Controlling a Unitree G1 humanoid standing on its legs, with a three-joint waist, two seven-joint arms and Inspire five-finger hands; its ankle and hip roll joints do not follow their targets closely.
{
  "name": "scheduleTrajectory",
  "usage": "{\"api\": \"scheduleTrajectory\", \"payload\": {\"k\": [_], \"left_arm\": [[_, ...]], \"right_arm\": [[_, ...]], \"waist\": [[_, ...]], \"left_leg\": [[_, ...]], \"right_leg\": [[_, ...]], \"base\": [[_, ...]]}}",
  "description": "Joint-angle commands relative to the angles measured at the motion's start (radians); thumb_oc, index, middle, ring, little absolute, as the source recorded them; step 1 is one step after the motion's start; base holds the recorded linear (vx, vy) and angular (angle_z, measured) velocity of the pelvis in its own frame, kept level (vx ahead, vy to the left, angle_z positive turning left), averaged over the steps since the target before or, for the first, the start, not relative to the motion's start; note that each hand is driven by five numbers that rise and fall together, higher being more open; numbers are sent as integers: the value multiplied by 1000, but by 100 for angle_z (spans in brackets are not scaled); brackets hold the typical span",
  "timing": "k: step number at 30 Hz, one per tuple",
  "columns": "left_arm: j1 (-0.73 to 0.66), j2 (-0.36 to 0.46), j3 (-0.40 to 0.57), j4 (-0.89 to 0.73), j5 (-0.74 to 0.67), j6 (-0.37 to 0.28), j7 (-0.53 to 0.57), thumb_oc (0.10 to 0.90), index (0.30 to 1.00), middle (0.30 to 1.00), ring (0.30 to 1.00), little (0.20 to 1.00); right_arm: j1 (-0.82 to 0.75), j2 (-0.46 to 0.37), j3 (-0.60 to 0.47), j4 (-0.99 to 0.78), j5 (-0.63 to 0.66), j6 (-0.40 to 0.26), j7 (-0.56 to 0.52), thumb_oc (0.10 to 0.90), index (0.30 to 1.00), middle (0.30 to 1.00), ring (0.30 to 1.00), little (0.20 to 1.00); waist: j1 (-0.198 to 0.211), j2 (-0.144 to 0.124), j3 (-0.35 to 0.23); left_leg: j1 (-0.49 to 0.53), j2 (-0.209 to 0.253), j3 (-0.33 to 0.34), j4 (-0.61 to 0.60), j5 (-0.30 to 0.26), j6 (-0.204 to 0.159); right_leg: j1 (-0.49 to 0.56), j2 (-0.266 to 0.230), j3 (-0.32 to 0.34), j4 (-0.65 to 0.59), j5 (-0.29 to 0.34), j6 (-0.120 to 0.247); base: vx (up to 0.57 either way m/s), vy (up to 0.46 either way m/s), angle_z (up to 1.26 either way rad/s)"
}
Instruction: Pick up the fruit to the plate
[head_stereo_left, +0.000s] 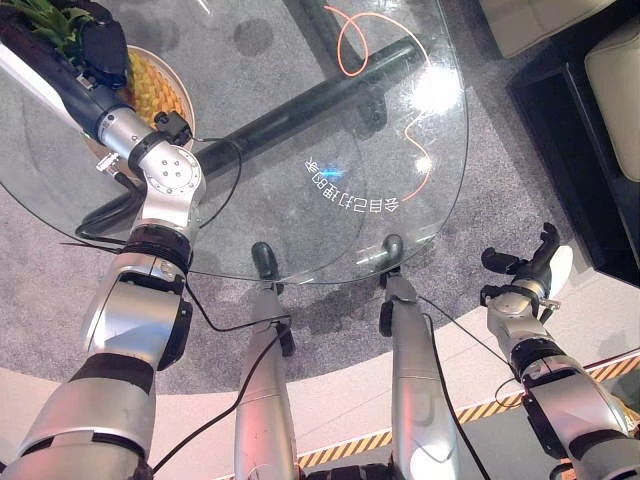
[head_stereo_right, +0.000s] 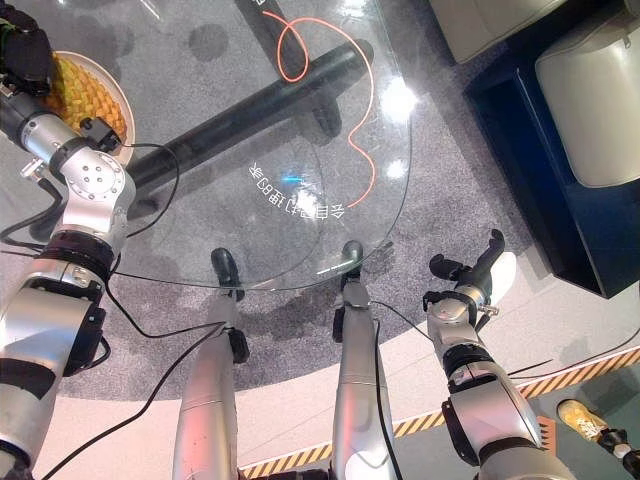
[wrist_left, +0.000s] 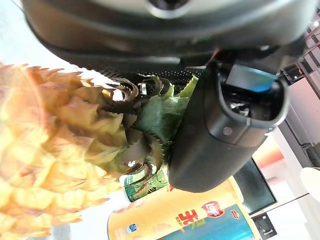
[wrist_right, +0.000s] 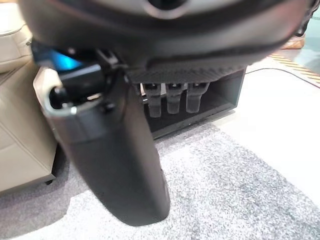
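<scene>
A yellow pineapple (head_stereo_left: 152, 88) stands upright on a pale round plate (head_stereo_left: 187, 98) at the far left of the glass table (head_stereo_left: 440, 200), its green crown pointing up. My left hand (head_stereo_left: 100, 45) sits over its crown end. In the left wrist view the pineapple (wrist_left: 55, 150) is tight against the palm, and the thumb (wrist_left: 225, 130) presses on the leaves. The fingers are hidden behind the fruit. My right hand (head_stereo_left: 525, 275) hangs off the table's near right edge, with thumb (wrist_right: 120, 150) and fingers (wrist_right: 172, 97) straight and nothing in it.
Under the glass runs a dark table beam (head_stereo_left: 300, 100) on the grey carpet, and an orange line is drawn on the glass. A dark cabinet (head_stereo_left: 560, 130) and beige seats stand at the right. A yellow can (wrist_left: 180, 220) stands beyond the pineapple.
</scene>
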Motion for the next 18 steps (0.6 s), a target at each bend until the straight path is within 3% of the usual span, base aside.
{"api": "scheduleTrajectory", "payload": {"k": [1, 5, 6, 18], "left_arm": [[-139, 132, -8, -10, 25, -103, 41, 210, 394, 394, 394, 310], [-133, 132, -5, -6, 19, -107, 30, 292, 465, 465, 465, 392], [-131, 130, -4, -4, 19, -109, 27, 366, 528, 528, 528, 466], [-100, 124, 3, -20, 17, -126, 14, 273, 448, 448, 448, 373]], "right_arm": [[6, -29, -8, 7, -18, -29, -55, 800, 900, 900, 900, 900], [6, -29, -6, 5, -19, -30, -60, 800, 900, 900, 900, 900], [5, -28, -6, 4, -19, -28, -61, 800, 900, 900, 900, 900], [6, -27, -12, -3, -22, -29, -67, 800, 900, 900, 900, 900]], "waist": [[25, -43, -24], [26, -42, -24], [26, -42, -24], [35, -40, -24]], "left_leg": [[-1, -25, 1, 168, -176, -8], [-3, -25, 1, 169, -176, -9], [-3, -25, 1, 168, -176, -8], [1, -29, -4, 156, -171, -9]], "right_leg": [[29, 70, -19, -57, 9, -33], [27, 69, -19, -55, 9, -33], [26, 69, -20, -55, 9, -33], [32, 68, -28, -61, 10, -32]], "base": [[0, 0, 0], [0, 0, 0], [0, 0, 0], [0, 0, 0]]}}
